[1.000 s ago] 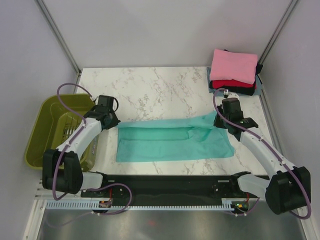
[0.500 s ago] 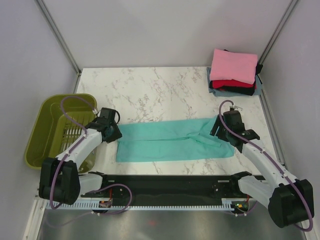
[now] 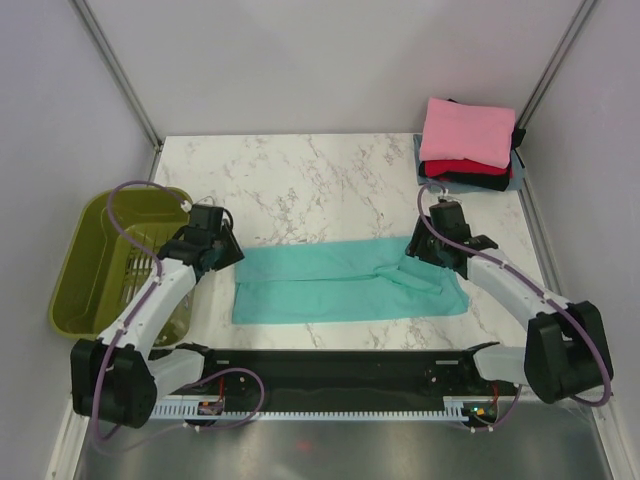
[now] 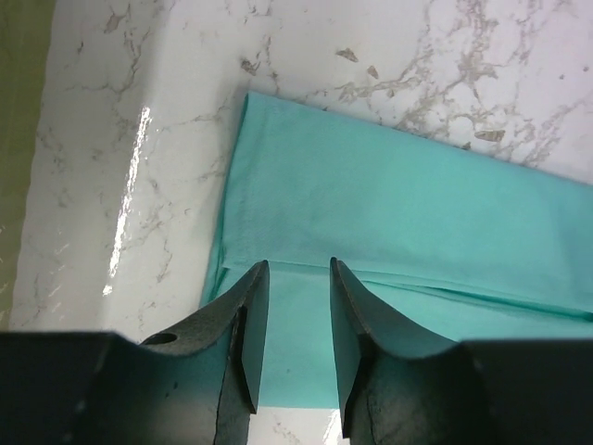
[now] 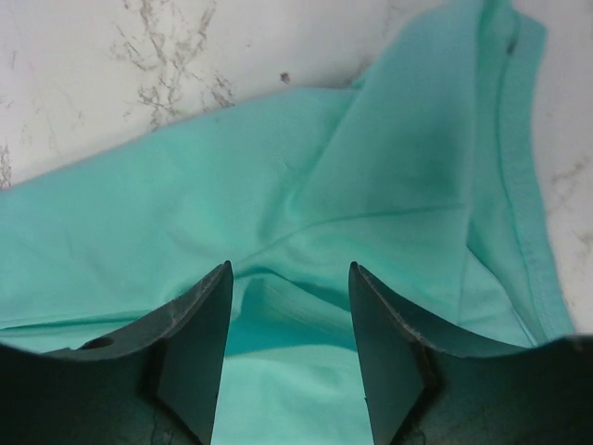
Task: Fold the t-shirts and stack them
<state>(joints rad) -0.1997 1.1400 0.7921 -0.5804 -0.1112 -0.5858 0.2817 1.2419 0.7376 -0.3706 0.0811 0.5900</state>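
A teal t-shirt (image 3: 340, 280) lies flat near the front of the marble table, folded lengthwise into a long strip. My left gripper (image 3: 228, 255) hovers over its left end, jaws open. In the left wrist view the teal cloth (image 4: 398, 195) lies below the left gripper (image 4: 299, 264), with nothing pinched. My right gripper (image 3: 415, 250) is over the rumpled right end, also open. In the right wrist view the creased cloth (image 5: 306, 167) shows between and beyond the fingers of the right gripper (image 5: 290, 267). A stack of folded t-shirts sits at the back right: pink (image 3: 468, 132) on red (image 3: 455, 168), black (image 3: 480, 181) and grey-blue (image 3: 515, 175).
An olive-green plastic basket (image 3: 85, 260) stands off the table's left edge, beside my left arm. Metal frame posts rise at the back corners. Bare marble (image 3: 320, 185) stretches between the teal shirt and the back wall.
Both grippers went from shut to open and let go of the teal shirt's edge. The cloth has settled into a narrower flat strip, and both grippers have shifted slightly over its ends.
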